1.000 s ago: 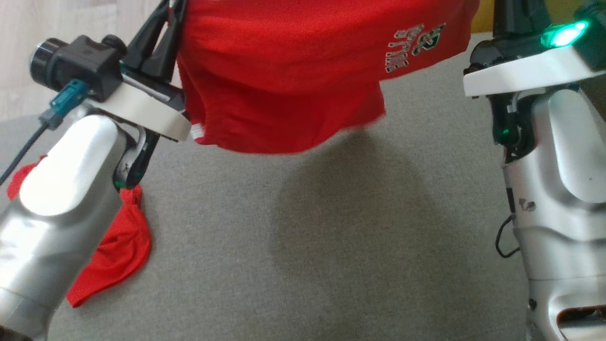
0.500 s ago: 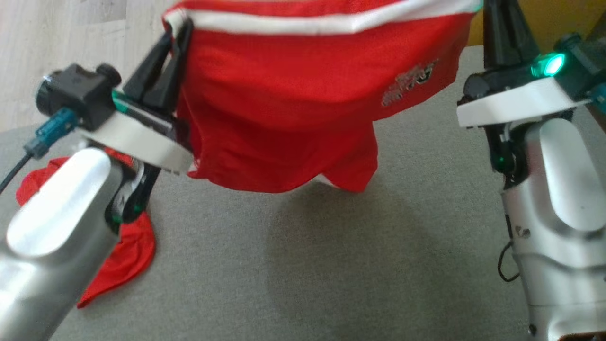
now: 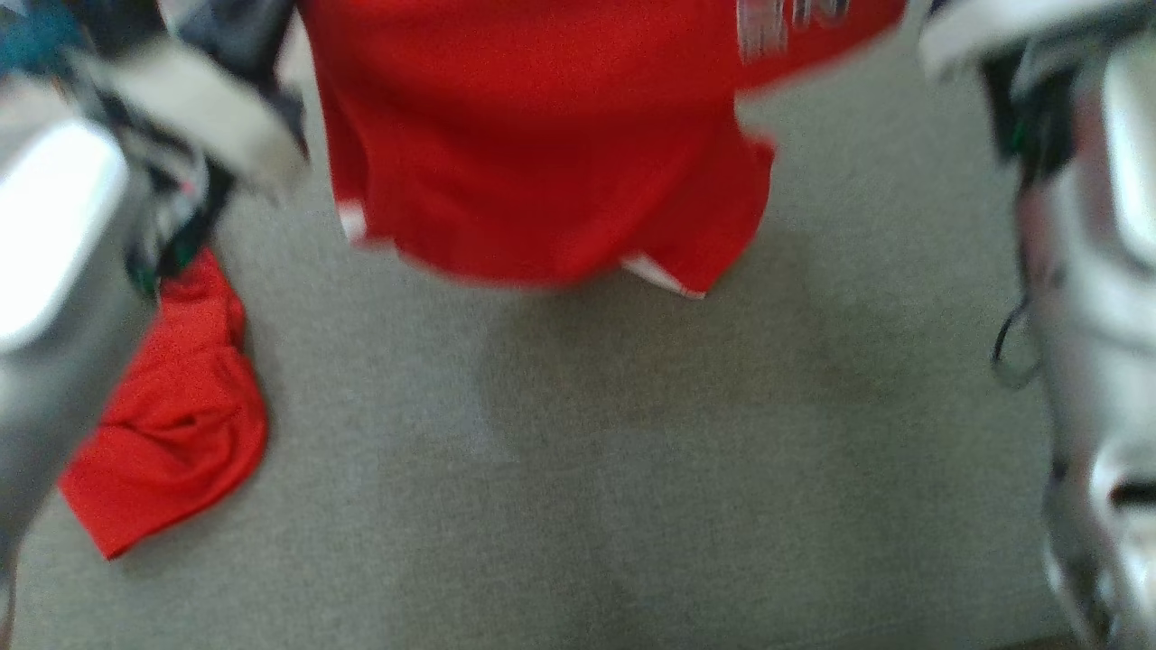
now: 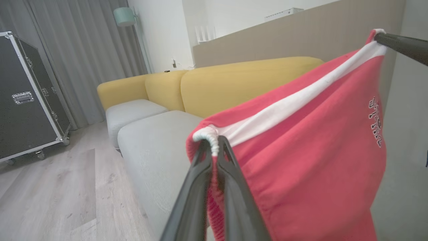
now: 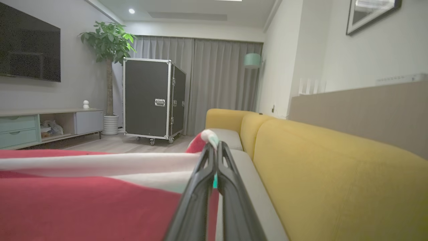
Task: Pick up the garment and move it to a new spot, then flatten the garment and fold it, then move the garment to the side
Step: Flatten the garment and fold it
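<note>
The red garment (image 3: pixel 542 153), taken for a pair of shorts from its white waistband (image 4: pixel 294 107) and lettered leg, was held hanging in the air above the grey sofa seat (image 3: pixel 632 469). Its lower hems were clear of the cushion and a shadow was cast on the seat beneath it. The left claw (image 4: pixel 214 147) was pinched tight on one gathered end of the waistband, and the right claw (image 5: pixel 214 145) was clamped in the same way on the opposite end, with nothing but cloth between either pair of fingers. The band was drawn fairly straight between the two grips, well above the seat. This two-ended hold was judged to serve the flattening: with the waistband stretched, the cloth could hang under its own weight and be laid down hems first. A second red cloth (image 3: pixel 172 424) lay crumpled on the seat toward its left edge, well apart from the hanging garment; what it was could not be told. The head view was blurred, so finer detail above the seat could not be made out. The step in hand was judged to be the carry to a new spot, with laying out and folding not yet done. The bare middle of the seat was thought the likeliest place for it.
</note>
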You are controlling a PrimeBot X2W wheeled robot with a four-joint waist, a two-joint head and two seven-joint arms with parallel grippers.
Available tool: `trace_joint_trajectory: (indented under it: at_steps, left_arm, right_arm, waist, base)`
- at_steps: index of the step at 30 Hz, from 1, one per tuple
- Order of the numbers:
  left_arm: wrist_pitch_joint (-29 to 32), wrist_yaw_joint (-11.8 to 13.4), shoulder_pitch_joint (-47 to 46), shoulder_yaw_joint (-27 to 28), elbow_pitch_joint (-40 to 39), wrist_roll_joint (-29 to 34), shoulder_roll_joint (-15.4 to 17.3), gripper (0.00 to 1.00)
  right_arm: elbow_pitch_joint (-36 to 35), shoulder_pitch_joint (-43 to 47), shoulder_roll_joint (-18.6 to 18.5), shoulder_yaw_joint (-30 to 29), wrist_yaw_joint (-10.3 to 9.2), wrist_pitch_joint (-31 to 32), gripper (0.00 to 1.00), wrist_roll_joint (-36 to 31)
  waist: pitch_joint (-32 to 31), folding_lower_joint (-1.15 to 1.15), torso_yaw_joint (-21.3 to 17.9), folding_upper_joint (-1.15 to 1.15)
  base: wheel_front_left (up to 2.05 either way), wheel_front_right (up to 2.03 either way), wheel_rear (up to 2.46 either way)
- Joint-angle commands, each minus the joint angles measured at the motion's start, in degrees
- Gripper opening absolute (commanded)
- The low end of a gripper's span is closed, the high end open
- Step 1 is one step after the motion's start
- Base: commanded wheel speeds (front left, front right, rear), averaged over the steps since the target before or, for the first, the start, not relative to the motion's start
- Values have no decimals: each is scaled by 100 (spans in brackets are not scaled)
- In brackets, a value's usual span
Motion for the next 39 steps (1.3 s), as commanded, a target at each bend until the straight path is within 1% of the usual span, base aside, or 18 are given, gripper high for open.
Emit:
trace_joint_trajectory:
  at_steps: [1,4,7,10,13,17,21,26,27,28,33,36,39]
  left_arm:
    - [-25,-18,-510,362,42,-31,146,0]
    - [-267,-125,-1268,429,753,175,-2,0]
    - [-687,-199,-1918,482,1359,370,-185,0]
    - [-1190,-297,-2352,468,1814,466,-387,0]
    - [-1546,-367,-2545,404,2116,522,-563,0]
    - [-1683,-406,-2352,264,2217,589,-724,0]
    - [-1691,-411,-1829,8,1829,615,-745,0]
    - [-1692,-413,-976,-361,1544,520,-588,0]
    - [-1692,-413,-976,-361,1544,520,-588,0]
    - [-1693,-413,-618,-546,1467,439,-517,0]
    - [-1693,-413,195,-964,1295,219,-363,0]
    - [-1693,-413,605,-1172,1181,72,-303,0]
    - [-1693,-414,973,-1342,1030,10,-256,0]
  right_arm:
    - [-55,-399,-1,64,-4,-88,0,-61]
    - [674,-1210,-20,36,-4,-486,0,-326]
    - [1299,-1919,20,-312,-4,-899,0,-630]
    - [1688,-2330,106,-773,-4,-1074,0,-959]
    - [1707,-2394,207,-1165,-4,-1108,0,-1224]
    - [1667,-1974,298,-1070,-4,-1111,0,-1470]
    - [1906,-1523,232,-775,-4,-1112,0,-1589]
    - [2719,-1153,55,-193,-4,-1113,0,-1545]
    - [2719,-1153,55,-193,-4,-1113,0,-1545]
    - [3149,-1060,-10,156,-4,-1090,0,-1460]
    - [4077,-784,-158,1169,-4,-828,0,-1120]
    - [4319,-557,-228,1736,-4,-631,0,-757]
    - [4401,-255,-287,2284,-4,-329,0,-285]
  waist:
    - [457,-1,22,0]
    - [802,-1,14,0]
    - [1061,-1,32,0]
    - [1240,-1,63,0]
    - [1379,-1,122,0]
    - [1472,-1,166,0]
    - [1489,-1,213,0]
    - [1253,-1,230,0]
    - [1253,-1,230,0]
    - [1100,-1,227,0]
    - [625,-1,230,0]
    - [348,-1,225,0]
    - [90,-1,204,0]
  base:
    - [0,0,0]
    - [0,0,0]
    - [0,0,0]
    - [0,0,0]
    - [0,0,0]
    - [0,0,0]
    - [0,0,0]
    - [0,0,0]
    - [0,0,0]
    - [0,0,0]
    - [0,0,0]
    - [0,0,0]
    - [0,0,0]
